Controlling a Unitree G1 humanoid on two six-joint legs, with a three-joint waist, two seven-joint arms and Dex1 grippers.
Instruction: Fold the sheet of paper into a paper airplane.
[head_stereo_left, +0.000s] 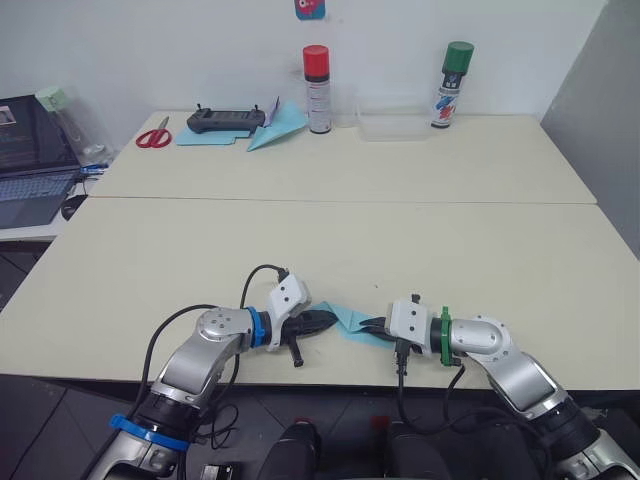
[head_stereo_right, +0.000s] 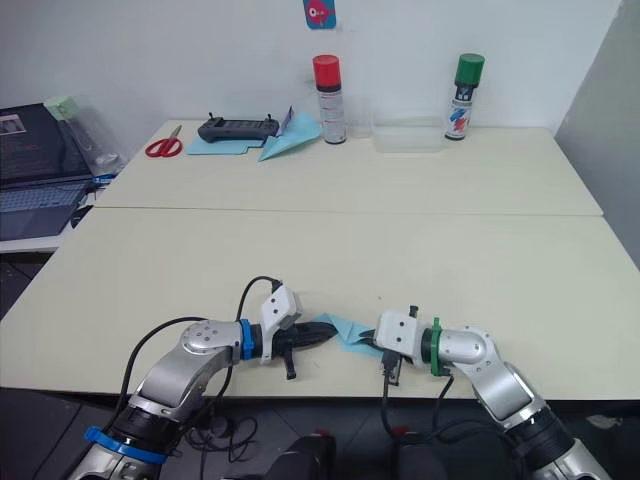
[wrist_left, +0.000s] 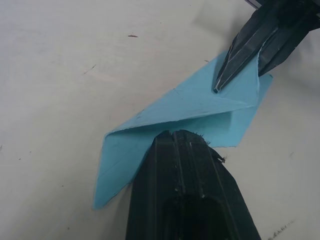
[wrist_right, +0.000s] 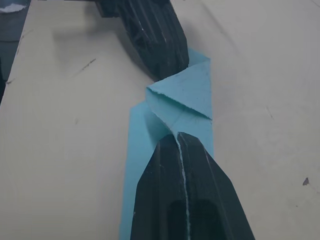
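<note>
Pale beige table (head_stereo_left: 330, 240) against a white wall, with scissors (head_stereo_left: 153, 136), a black controller (head_stereo_left: 226, 120), a second blue paper dart (head_stereo_left: 276, 125), two spray cans (head_stereo_left: 317, 88) (head_stereo_left: 455, 84) and a clear plastic tray (head_stereo_left: 392, 123) along the far edge. Sheet of paper (head_stereo_left: 349, 319) near the front edge, partly folded, lying flat between the two hands with one triangular flap (wrist_right: 186, 94) raised. Left hand (head_stereo_left: 322, 321) closed, tip pressing down on one end of the paper. Right hand (head_stereo_left: 374, 327) closed, fingers together, pinching the raised flap's edge at the opposite end. Likely very light, thin and limp, easily torn or slid on the smooth table; best pinned flat at one end and pinched at a free edge or the lifted flap, never crushed mid-sheet.
</note>
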